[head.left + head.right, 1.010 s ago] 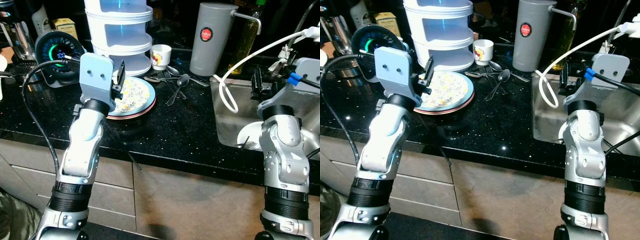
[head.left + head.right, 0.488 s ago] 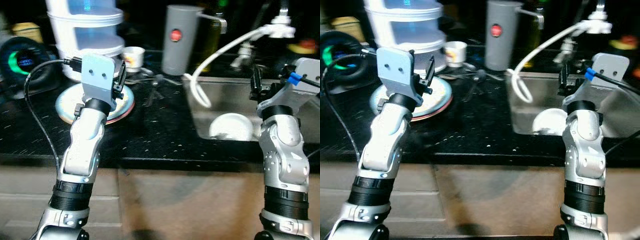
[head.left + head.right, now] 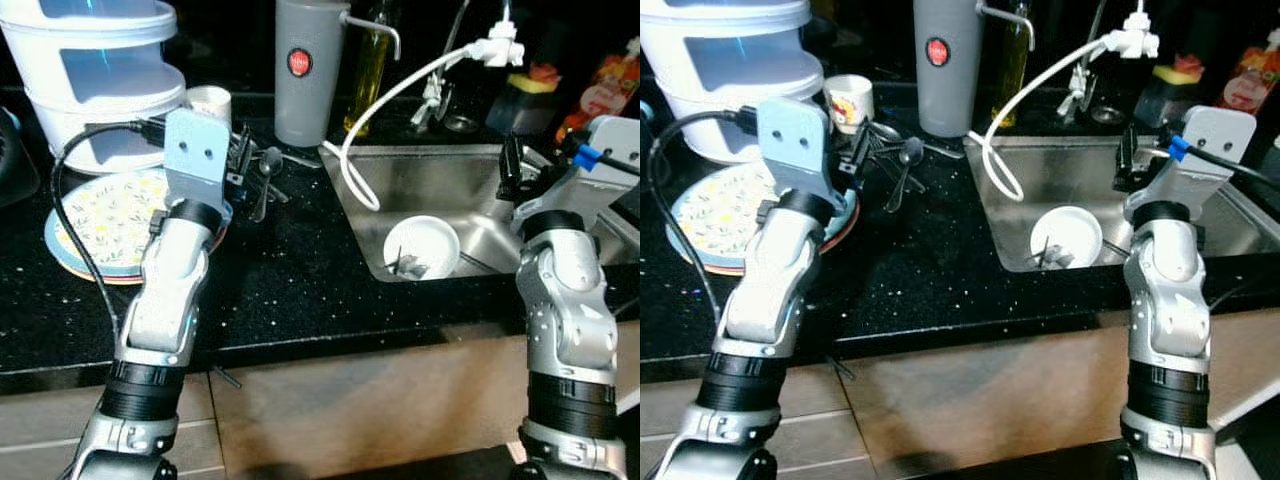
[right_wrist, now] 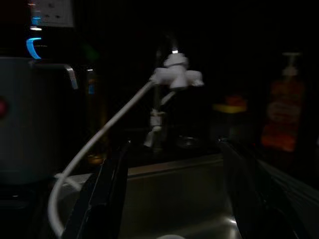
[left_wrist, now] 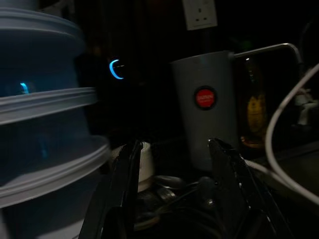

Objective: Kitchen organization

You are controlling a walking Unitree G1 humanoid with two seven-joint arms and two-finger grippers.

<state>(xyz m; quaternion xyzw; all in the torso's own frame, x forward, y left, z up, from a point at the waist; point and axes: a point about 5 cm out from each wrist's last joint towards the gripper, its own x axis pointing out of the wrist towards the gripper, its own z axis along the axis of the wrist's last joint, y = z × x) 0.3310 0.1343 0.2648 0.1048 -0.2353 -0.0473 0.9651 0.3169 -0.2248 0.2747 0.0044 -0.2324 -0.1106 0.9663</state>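
Note:
A floral plate [image 3: 100, 222] lies on the black counter [image 3: 290, 270] at the left. Several spoons [image 3: 266, 168] lie beside a small white cup [image 3: 208, 102]. My left gripper [image 3: 240, 155] is raised over the plate's right edge, open and empty, and points toward the spoons, the cup [image 5: 143, 167] and a grey jug [image 5: 204, 104]. A white bowl [image 3: 422, 247] with a fork in it sits in the steel sink [image 3: 470, 180]. My right gripper [image 3: 508, 170] hovers at the sink's right side, open and empty, facing the tap [image 4: 177, 74].
Stacked white containers [image 3: 95, 80] stand at the back left. The grey jug [image 3: 308, 70] and an oil bottle [image 3: 370, 70] stand behind the spoons. A white hose [image 3: 395, 105] loops from the tap into the sink. Bottles and a sponge sit at the back right.
The camera has swung to the right, so the whole scene has shifted left and the sink sits nearer the middle. Both arms keep the same raised pose, grippers open.

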